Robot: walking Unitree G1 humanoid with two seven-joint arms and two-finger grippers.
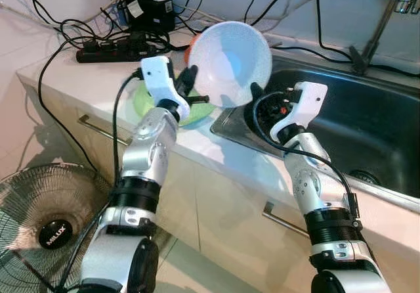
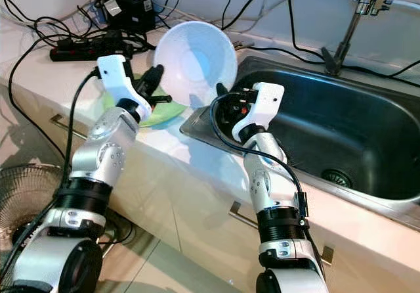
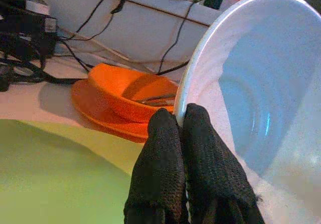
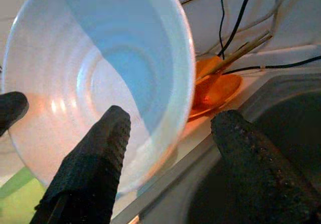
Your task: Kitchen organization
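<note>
The left gripper (image 3: pixel 183 126) has its fingers pinched tight on the rim of the white bowl (image 1: pixel 230 62), held tilted above the counter (image 1: pixel 197 145) beside the sink (image 1: pixel 367 119), while the right gripper (image 4: pixel 168 133) straddles its rim with spread fingers, and the bowl looks stiff, smooth, probably slippery and breakable, so the rim is the handhold.

The white bowl (image 1: pixel 230 62) hides most of the orange dishes (image 3: pixel 125 101) behind it. The green plate (image 1: pixel 147 102) lies partly behind the left arm. The fan (image 1: pixel 46 224) is cut off by the frame edge.
</note>
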